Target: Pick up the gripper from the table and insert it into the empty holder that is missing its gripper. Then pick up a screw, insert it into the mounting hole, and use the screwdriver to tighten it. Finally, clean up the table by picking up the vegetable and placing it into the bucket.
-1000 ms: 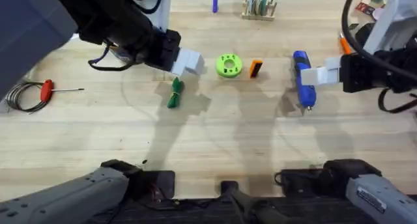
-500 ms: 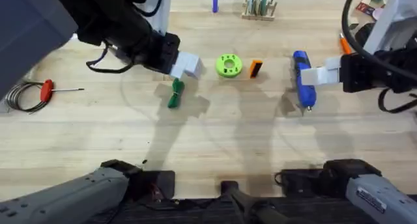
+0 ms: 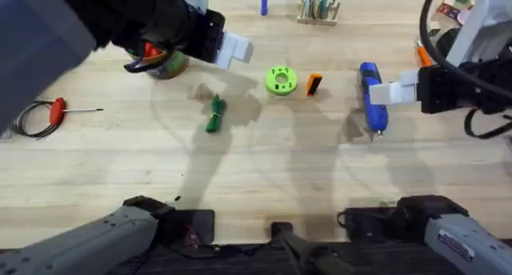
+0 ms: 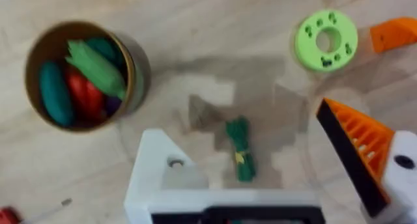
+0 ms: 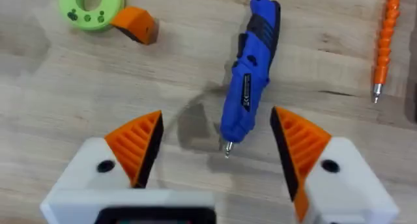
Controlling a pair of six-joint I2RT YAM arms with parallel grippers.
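A: Overhead, far left of the table (image 3: 264, 187): a red-handled tool (image 3: 58, 110) with a coil of wire lies near the edge. Next right, the bucket (image 3: 164, 65) sits partly under the left arm. Confirm contents?

B: Left wrist view: the bucket (image 4: 83, 73) stands upright, holding teal, red and light green toy foods. The left gripper (image 4: 260, 165) hangs above the table with nothing between its fingers; they stand spread wide, and one orange ribbed pad (image 4: 355, 146) is plain to see.

A: The vegetable?

B: The vegetable (image 4: 242, 149) lies flat on the wood, between the two fingers as that camera sees it, untouched. Overhead, the vegetable (image 3: 214, 113) lies apart from the left gripper (image 3: 234, 47), nearer the arm bases than the fingertips, and right of the bucket.

A: Continuing right: the lime-green disc (image 3: 280, 80), then the gripper block (image 3: 314, 84) just beside it, orange half showing, on the table. A wooden rack stands at the far edge, behind them.

B: Agreed. The right wrist view has the disc (image 5: 91, 4) with the gripper block (image 5: 134, 23) close against it, well apart from the right gripper (image 5: 218, 146).

A: Right gripper state?

B: Fingers parted, empty. The blue screwdriver (image 5: 249, 77) lies on the table between them, tip toward the camera, not touched. Overhead, the right gripper (image 3: 390, 92) hovers beside the screwdriver (image 3: 372, 97). An orange ribbed rod (image 5: 386, 42) lies farther right.
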